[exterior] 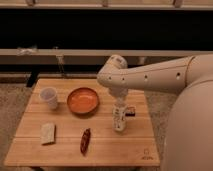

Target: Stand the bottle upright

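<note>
Bottle (119, 120) looks upright from where I stand, on the wooden table (65, 150) just right of the orange bowl (83, 100). It is pale and slim, with a faintly marked label. The gripper (119, 104) sits right over its top; whether it clasps the bottle or has let go, I cannot tell. What's left, I'd judge, is letting go and lifting clear without toppling it.

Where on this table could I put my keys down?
Bare wood lies at the front right of the table, right of the dark red object. Crowded by the bowl, where the gripper sits over the bottle.
</note>
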{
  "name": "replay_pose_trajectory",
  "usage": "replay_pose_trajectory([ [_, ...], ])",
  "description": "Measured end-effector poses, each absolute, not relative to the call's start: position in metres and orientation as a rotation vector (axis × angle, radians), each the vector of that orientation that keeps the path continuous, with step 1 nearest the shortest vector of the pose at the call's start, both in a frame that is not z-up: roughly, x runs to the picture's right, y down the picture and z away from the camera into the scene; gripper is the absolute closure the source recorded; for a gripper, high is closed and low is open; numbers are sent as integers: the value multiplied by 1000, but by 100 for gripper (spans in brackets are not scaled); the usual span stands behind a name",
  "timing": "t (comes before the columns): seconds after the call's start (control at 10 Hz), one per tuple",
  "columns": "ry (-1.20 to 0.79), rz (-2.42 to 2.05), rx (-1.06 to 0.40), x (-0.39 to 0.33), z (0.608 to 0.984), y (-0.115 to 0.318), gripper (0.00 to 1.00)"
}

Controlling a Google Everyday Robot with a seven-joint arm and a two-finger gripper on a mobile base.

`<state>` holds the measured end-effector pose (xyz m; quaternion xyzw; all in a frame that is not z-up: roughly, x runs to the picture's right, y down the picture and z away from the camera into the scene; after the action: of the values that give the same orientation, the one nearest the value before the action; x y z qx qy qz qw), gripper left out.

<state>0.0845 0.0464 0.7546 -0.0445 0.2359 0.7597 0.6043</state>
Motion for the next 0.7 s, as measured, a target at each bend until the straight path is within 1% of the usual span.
replay_pose_trajectory([
  [0.5,546,1759,-102,86,755,47,100],
  [0.7,437,1773,-116,92,754,43,100],
])
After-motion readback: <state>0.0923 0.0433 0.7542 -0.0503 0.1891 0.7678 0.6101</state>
